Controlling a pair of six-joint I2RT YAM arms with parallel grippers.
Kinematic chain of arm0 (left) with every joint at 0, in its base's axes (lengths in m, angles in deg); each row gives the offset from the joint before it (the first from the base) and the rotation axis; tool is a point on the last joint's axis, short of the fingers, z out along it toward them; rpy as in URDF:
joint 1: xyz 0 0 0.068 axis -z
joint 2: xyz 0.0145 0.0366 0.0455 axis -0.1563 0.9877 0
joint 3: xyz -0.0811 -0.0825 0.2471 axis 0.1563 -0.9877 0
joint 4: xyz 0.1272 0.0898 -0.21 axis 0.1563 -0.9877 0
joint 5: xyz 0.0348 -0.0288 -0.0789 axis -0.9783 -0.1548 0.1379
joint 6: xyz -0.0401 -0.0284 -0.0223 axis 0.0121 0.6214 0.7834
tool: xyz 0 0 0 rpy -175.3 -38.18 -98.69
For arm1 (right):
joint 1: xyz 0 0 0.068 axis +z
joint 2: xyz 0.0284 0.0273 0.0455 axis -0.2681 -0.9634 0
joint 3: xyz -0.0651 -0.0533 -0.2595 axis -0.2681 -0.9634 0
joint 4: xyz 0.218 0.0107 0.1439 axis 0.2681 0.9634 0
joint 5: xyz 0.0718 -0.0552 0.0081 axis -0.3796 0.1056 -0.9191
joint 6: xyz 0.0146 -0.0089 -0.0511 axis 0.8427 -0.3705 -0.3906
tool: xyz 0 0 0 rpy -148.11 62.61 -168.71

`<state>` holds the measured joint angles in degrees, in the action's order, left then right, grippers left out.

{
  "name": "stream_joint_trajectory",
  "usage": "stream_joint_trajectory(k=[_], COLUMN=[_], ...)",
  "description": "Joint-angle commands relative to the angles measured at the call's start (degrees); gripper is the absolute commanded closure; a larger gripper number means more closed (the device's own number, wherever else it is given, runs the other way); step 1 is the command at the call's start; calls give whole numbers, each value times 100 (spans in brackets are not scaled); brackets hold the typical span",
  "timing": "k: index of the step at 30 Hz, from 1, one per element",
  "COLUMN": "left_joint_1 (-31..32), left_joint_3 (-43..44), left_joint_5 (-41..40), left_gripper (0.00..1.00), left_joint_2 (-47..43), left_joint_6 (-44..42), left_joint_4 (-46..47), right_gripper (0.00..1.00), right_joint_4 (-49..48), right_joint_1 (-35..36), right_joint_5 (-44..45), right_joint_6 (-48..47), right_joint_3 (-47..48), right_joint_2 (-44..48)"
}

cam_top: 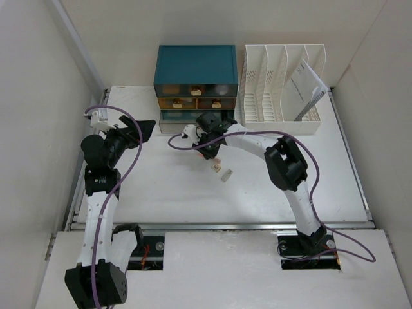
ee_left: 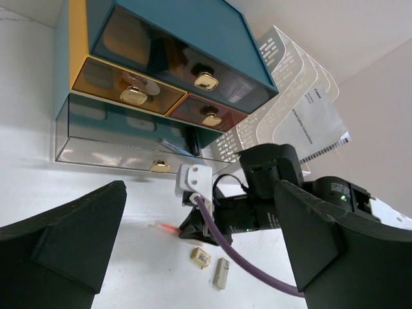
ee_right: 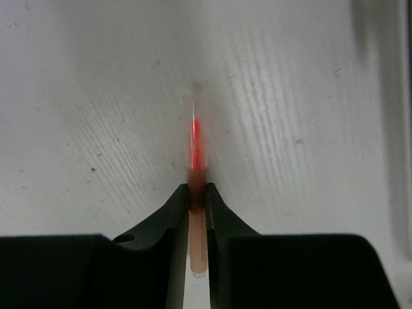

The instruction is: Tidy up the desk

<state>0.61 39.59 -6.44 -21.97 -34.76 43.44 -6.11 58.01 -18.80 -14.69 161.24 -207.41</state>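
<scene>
**Right arm pinches a red pen in front of the drawers; left arm hangs open**

Top view: the desk (cam_top: 290,183) fills the middle of the frame, a wide white surface with a metal rail along its near edge. A teal drawer box (cam_top: 195,64) stands at its far edge, its bottom drawer (cam_top: 179,120) pulled out. A white file rack (cam_top: 282,87) stands just beside the box on the right, with a printed sheet (cam_top: 308,87) in one slot. The right gripper (cam_top: 207,147) points down at the desk near the open drawer; what it holds cannot be made out from here. Two small pale blocks (cam_top: 220,170) lie on the desk near it. The left gripper (cam_top: 143,132) is well apart, over the desk's left side.

Left wrist view: the left gripper's fingers (ee_left: 71,248) are spread wide with nothing between them. Beyond them, the right gripper stands on the desk below the drawers. A thin red pen (ee_left: 168,228) sticks out from its tip, near the two blocks.

Right wrist view: the right gripper's jaws are clamped on the pen's shaft, and the pen lies along the white desk.
</scene>
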Motion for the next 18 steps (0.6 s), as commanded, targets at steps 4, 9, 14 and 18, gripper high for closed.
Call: stream_joint_trajectory(k=[4,9,14,18], left_joint_1=[-32,-32,-32,-32], left_joint_3=[-33,-33,-33,-33], left_joint_5=[167,167,167,167], left_gripper=[0,0,0,0], left_joint_2=[-125,-125,-125,-125], left_joint_6=[-35,-35,-35,-35], left_joint_4=[308,361,361,361], right_gripper=[88,88,87,85], right_joint_4=[-137,178,294,241], right_joint_1=[35,-97,-159,-212], right_joint_5=[1063,1381,1803,1979], right_joint_6=[-283,-415,-713,-836], right_joint_3=[1141,2133,2760,3076], right_joint_2=[458,178,-244,-516])
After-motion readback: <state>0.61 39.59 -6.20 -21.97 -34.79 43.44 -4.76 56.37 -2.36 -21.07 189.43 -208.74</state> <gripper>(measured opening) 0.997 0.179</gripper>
